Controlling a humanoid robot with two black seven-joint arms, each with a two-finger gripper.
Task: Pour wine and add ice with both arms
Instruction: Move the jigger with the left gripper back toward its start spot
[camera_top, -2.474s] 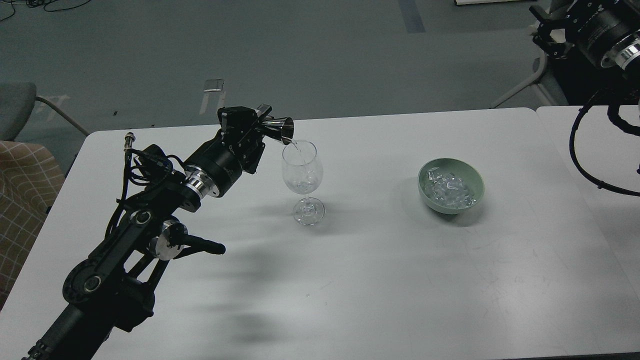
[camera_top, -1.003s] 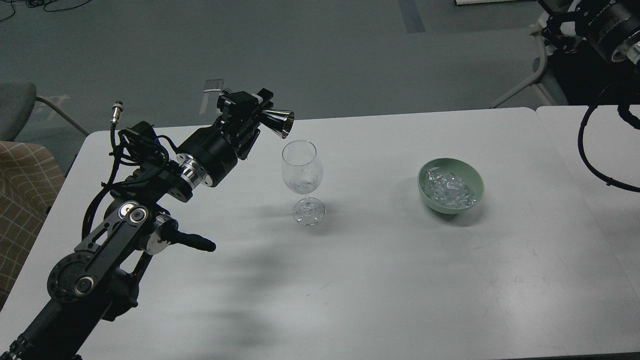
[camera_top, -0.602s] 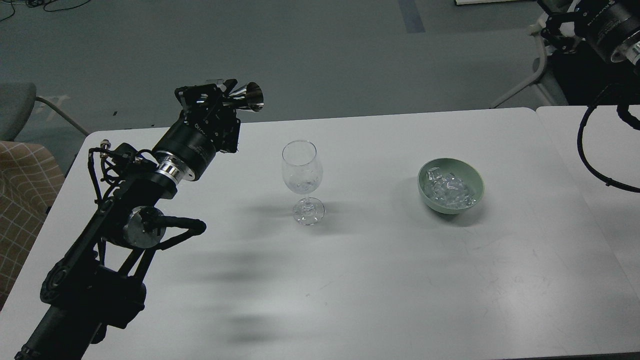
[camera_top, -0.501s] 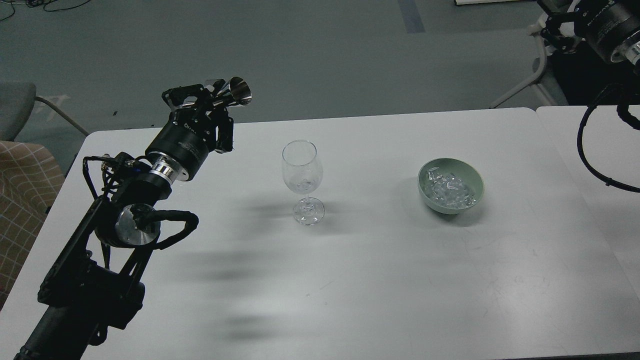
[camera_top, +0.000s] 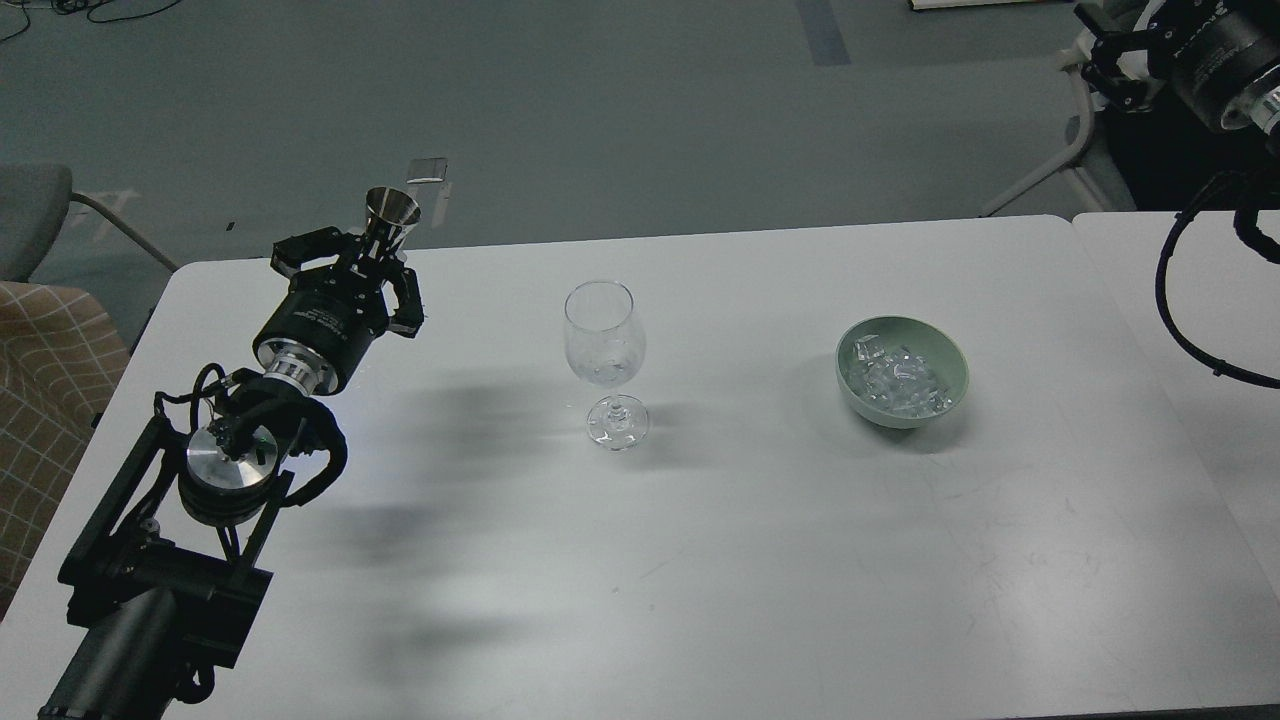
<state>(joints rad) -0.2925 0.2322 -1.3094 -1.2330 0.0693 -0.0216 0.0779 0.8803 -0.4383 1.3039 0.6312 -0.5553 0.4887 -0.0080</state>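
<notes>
The left end effector (camera_top: 372, 262) grips a steel jigger (camera_top: 391, 217) upright, well left of the wine glass (camera_top: 603, 350), which holds a little wine (camera_top: 604, 374). Pouring looks finished; next the right end effector (camera_top: 1112, 62), its state unreadable, must fetch ice (camera_top: 898, 380) from the green bowl (camera_top: 952, 378), right of the glass on the tabletop (camera_top: 760, 560).

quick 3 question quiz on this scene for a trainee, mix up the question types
1. True or false: the left gripper holds the metal jigger with its mouth facing up.
2. Multiple choice: where is the ice? A. in the wine glass B. in the green bowl C. loose on the table
3. Fill in: the wine glass stands ____ on its foot, between the left arm and the bowl.

Key:
1. True
2. B
3. upright
</notes>
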